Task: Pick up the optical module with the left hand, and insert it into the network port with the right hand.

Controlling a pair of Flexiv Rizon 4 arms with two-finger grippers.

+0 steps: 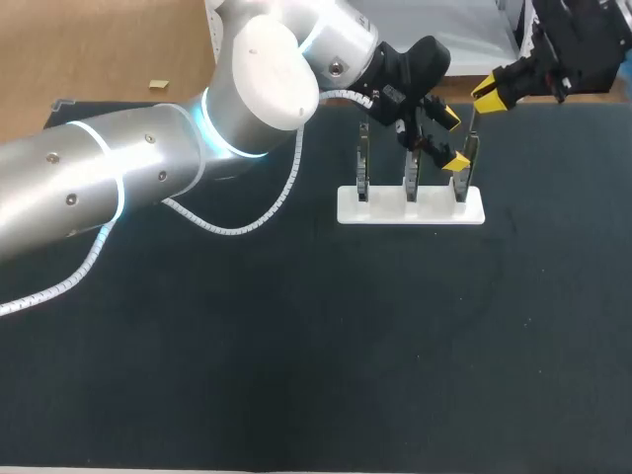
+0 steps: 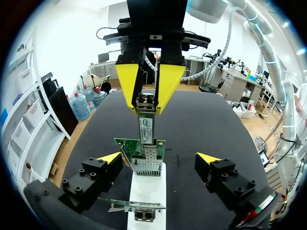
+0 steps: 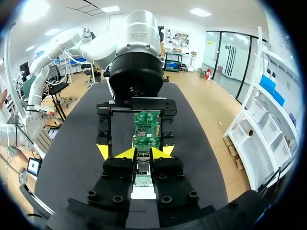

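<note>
The optical module [image 2: 146, 125], a slim metal bar with a white label, hangs upright in my right gripper [image 2: 147, 91], whose yellow fingers are shut on its upper end. Its lower end meets the metal port cage [image 2: 146, 164] of a green network card [image 2: 125, 145] standing in a white stand [image 1: 410, 207]. My left gripper [image 2: 159, 158] is open wide, one finger on each side of that card, touching nothing. In the right wrist view my right gripper [image 3: 144, 153] holds the module [image 3: 142, 171] just above the card [image 3: 146, 129]. From the head view, both grippers [image 1: 454, 138] [image 1: 487, 96] are over the stand's right end.
The white stand holds three upright cards in a row; one of them stands close under my left wrist. The stand sits on a dark table mat [image 1: 296, 346]. My left arm [image 1: 118, 188] crosses the table's back left.
</note>
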